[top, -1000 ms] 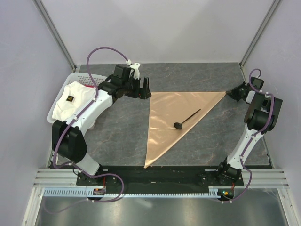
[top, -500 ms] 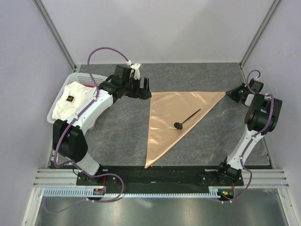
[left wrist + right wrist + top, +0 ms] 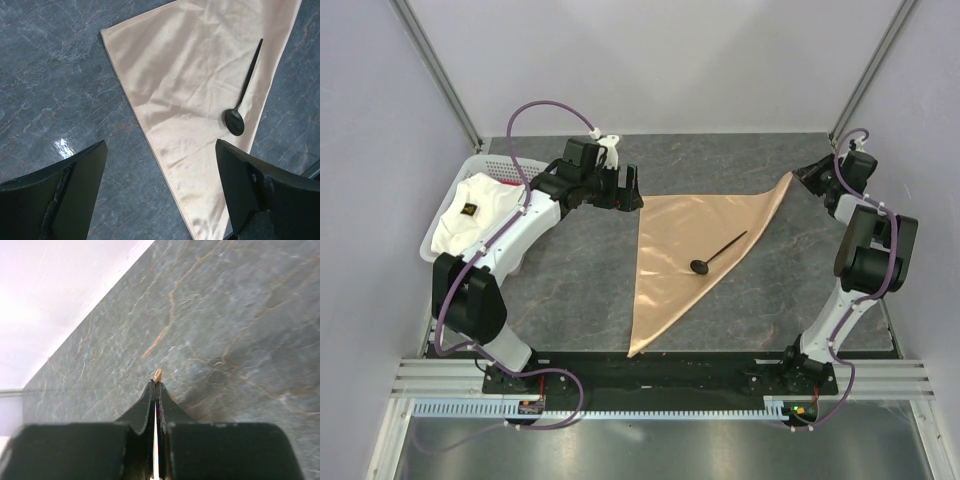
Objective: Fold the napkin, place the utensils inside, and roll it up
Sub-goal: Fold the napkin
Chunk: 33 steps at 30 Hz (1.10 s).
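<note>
The peach-tan napkin (image 3: pixel 690 245) lies folded into a triangle on the dark table, its far right corner lifted. My right gripper (image 3: pixel 798 178) is shut on that corner; a sliver of cloth (image 3: pixel 158 374) pokes out past the pinched fingertips. A black spoon (image 3: pixel 715 253) rests on the napkin, head toward the near side. The left wrist view shows the same spoon (image 3: pixel 241 100) on the napkin (image 3: pixel 190 90). My left gripper (image 3: pixel 628 195) hovers open over the napkin's far left corner, holding nothing.
A white basket (image 3: pixel 448 205) at the far left holds a white cloth with a dark mark (image 3: pixel 475 210) and a bit of pink-red cloth (image 3: pixel 508 182). Lilac walls enclose the table on three sides.
My right gripper closed on the napkin's right corner and pulled it up and toward the back. The left arm stayed put.
</note>
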Tool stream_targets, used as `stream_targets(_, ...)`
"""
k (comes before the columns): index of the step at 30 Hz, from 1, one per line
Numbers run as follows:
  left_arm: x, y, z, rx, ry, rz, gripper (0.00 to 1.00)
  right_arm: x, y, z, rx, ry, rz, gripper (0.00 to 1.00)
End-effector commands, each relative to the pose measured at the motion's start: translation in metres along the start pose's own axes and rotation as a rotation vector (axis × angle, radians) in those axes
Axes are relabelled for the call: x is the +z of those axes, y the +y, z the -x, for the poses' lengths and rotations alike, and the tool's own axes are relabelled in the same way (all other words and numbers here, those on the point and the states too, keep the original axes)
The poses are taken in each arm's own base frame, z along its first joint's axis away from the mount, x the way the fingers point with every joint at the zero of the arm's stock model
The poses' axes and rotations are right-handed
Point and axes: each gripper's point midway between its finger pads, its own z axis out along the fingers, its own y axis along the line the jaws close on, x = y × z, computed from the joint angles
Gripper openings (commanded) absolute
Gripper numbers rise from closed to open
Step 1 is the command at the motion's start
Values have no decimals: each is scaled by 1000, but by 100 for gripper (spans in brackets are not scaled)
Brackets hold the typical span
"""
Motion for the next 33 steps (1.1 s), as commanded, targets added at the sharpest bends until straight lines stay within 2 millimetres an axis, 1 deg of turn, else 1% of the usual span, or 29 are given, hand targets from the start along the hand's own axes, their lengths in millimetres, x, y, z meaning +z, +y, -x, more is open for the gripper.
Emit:
stream_targets(1,-4,-9,10,2,-34,-37,96,-8,39,9,-98,-24,81,0)
stream_targets(2,-4,-9,10,0,-34,-39,96,-10,39,2,-102,-9,81,0)
stream_targets(3,-4,-10,10,0,-36,-43,96,-13,45,1,-111,-7,88,0)
stream_targets(4,-5,-10,11,-1,-37,-44,96,-14,50,-7,-121,7,97,0)
stream_targets(5,-7,-11,12,-2,-41,-47,96,-16,51,-16,-130,27,98,0)
stream_targets(6,-7,-12,12,-3,-40,-50,96,-21,58,-17,-144,29,109,0)
stream_targets(7,-7,-13,12,-3,-40,-54,96,-22,65,-24,-154,43,120,0)
stream_targets(8,-7,-13,11,-6,-37,-54,96,-25,66,-34,-163,62,120,0)
stream_targets(9,-8,-14,12,-6,-41,-58,96,-30,74,-36,-178,64,131,0)
stream_targets(10,-8,-14,11,-8,-39,-59,96,-32,80,-43,-191,79,139,0)
stream_targets(11,-8,-15,11,-9,-38,-62,96,-34,79,-53,-193,99,129,0)
stream_targets(12,-8,-17,11,-8,-38,-66,96,-39,84,-54,-206,98,136,0)
stream_targets(13,-8,-17,11,-9,-38,-68,96,-41,89,-61,-216,108,145,0)
stream_targets(14,-9,-16,12,-11,-39,-66,96,-44,85,-70,-214,127,134,0)
stream_targets(15,-11,-17,12,-9,-43,-68,96,-48,89,-72,-222,128,139,0)
stream_targets(17,-14,-18,15,-6,-54,-71,96,-52,88,-86,-226,154,134,0)
stream_targets(18,-15,-19,16,-5,-56,-71,96,-55,90,-88,-229,156,135,0)
stream_targets(19,-17,-20,17,-5,-62,-74,96,-57,91,-98,-234,173,136,0)
stream_targets(21,-21,-22,19,0,-70,-79,96,-61,96,-105,-242,183,146,0)
stream_targets(22,-23,-22,22,5,-80,-78,96,-62,98,-115,-248,201,148,0)
stream_targets(23,-26,-22,23,9,-89,-74,96,-63,97,-119,-253,208,140,0)
stream_targets(25,-30,-18,27,25,-108,-47,96,-67,105,-128,-264,215,154,0)
stream_targets(26,-33,-17,28,28,-115,-38,96,-70,104,-134,-262,226,152,0)
stream_targets(27,-33,-15,27,29,-116,-25,96,-73,109,-136,-268,226,161,0)
stream_targets(29,-35,-13,21,25,-110,-19,96,-78,115,-148,-282,252,175,0)
stream_targets(30,-39,-14,21,25,-116,-21,96,-81,119,-147,-292,247,180,0)
stream_targets(31,-39,-13,15,21,-107,-19,96,-83,118,-149,-296,249,176,0)
stream_targets(32,-39,-12,13,19,-103,-15,96,-86,125,-160,-309,272,188,0)
stream_targets(33,-41,-11,12,18,-107,-6,96,-89,128,-162,-318,269,191,0)
